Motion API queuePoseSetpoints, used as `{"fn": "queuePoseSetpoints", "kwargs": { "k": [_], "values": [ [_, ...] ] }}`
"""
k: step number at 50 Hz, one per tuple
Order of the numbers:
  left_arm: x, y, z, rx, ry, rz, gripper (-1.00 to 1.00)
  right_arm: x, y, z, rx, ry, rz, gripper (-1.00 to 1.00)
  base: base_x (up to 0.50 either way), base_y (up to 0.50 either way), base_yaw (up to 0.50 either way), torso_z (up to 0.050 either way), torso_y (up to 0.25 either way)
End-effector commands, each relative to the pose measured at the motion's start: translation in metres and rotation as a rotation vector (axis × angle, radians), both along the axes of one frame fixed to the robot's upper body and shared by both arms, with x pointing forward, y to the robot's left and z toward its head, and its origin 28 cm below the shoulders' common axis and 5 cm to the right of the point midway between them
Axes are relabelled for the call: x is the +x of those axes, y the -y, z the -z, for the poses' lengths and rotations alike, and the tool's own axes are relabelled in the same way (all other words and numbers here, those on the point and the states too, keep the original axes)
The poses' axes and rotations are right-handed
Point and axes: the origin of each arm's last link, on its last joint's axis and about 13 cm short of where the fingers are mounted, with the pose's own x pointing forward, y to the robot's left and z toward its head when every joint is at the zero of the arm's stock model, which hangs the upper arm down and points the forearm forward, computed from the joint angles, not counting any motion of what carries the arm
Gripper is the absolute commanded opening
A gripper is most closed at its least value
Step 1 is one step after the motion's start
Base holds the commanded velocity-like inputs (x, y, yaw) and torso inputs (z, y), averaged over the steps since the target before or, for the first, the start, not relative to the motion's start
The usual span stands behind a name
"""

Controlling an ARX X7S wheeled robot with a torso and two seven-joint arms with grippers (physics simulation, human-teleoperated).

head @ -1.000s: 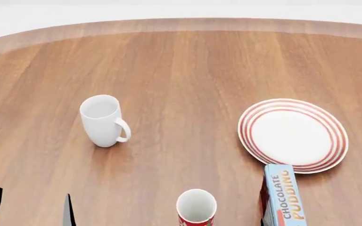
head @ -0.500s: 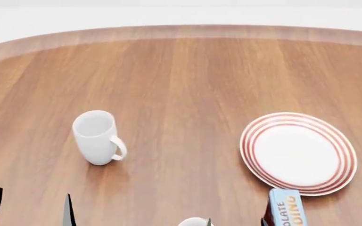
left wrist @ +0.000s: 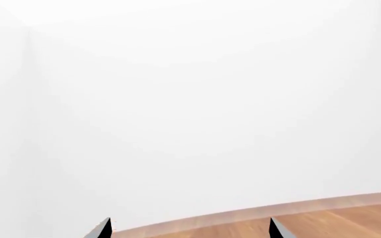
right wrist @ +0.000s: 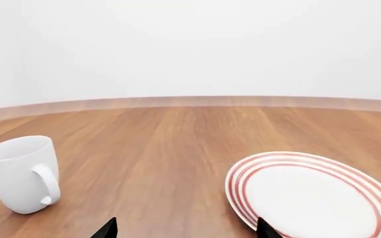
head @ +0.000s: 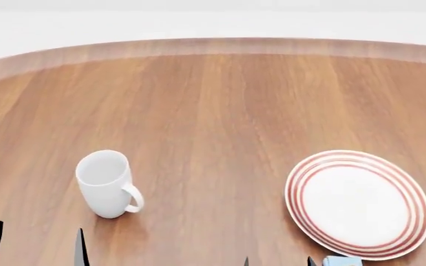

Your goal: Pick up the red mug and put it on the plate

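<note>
The red mug is out of view in every frame. The plate, white with red rings, lies on the table at the right; the right wrist view shows the plate just ahead of that gripper. My right gripper shows only two dark tips at the bottom edge, left of the plate's near rim. It is open, and in its wrist view the right gripper holds nothing. My left gripper is open at the bottom left. In its own view the left gripper faces the table's far edge and a white wall.
A plain white mug stands upright at the left, handle to the right, just beyond my left fingertips; the right wrist view shows the white mug too. A blue pudding box peeks in at the bottom edge. The round wooden table stretches far ahead.
The head view has shifted so everything slid down the frame. The red mug dropped out past the bottom edge, the pudding box almost too. The right gripper's tips stayed in view.
</note>
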Motion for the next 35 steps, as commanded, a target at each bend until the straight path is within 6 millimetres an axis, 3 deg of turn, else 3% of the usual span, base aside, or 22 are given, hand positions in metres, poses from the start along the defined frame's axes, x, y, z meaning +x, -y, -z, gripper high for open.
{"fn": "queuePoseSetpoints", "kwargs": {
  "k": [1, 35],
  "values": [
    [0.0000, 0.0000, 0.0000, 0.001, 0.000, 0.000, 1.00, 0.0002, 0.0001, 0.0000, 0.001, 0.001, 0.001, 1.00, 0.19, 0.00, 0.00, 0.000, 0.000],
    [0.0000, 0.0000, 0.0000, 0.001, -0.001, -0.002, 1.00, -0.0002, -0.0003, 0.0000, -0.004, -0.005, -0.001, 1.00, 0.19, 0.00, 0.00, 0.000, 0.000]
  ]
}}
